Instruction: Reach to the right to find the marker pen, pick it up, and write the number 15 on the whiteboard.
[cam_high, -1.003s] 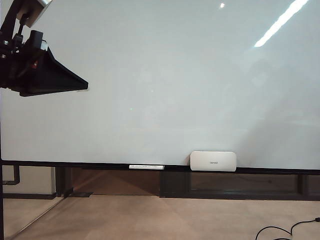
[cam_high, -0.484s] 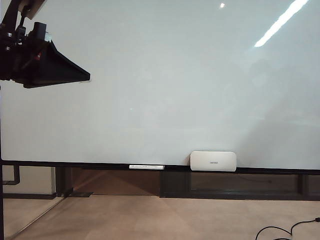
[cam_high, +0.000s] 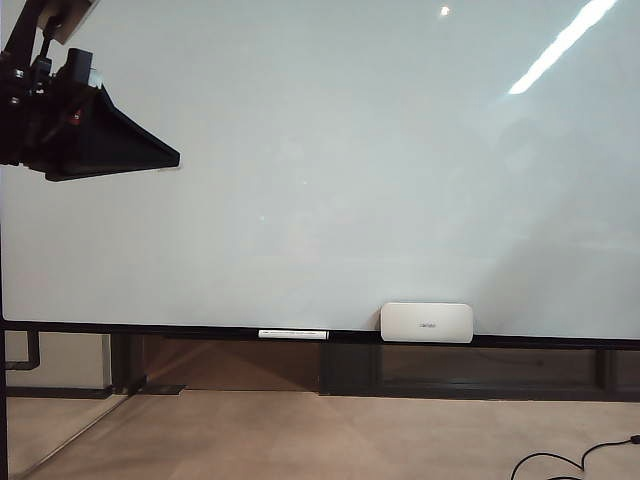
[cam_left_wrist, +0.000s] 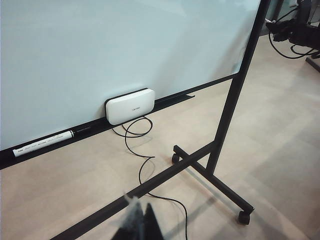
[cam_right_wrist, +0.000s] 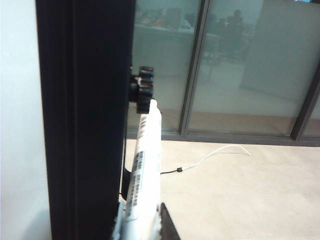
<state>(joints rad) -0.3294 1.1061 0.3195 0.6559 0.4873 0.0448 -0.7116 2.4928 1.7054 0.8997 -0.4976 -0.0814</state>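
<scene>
The right hand (cam_right_wrist: 142, 227) grips the marker pen (cam_right_wrist: 144, 175), which rises from its fingers beside the whiteboard's (cam_high: 330, 170) dark frame. The left hand (cam_left_wrist: 140, 222) hovers high at the board's upper left, its opening impossible to judge.

Right gripper (cam_right_wrist: 145, 227) fingers (cam_right_wrist: 167, 225), seemingly closing, are cropped.

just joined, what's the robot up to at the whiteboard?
It is setting up to write on the whiteboard, which is blank. In the right wrist view the right gripper has its fingers around a white marker pen beside the board's dark frame post, off at the board's edge. The left gripper hovers high at the board's upper left, holding nothing visible. A second thin pen and a white eraser sit on the tray rail.
</scene>
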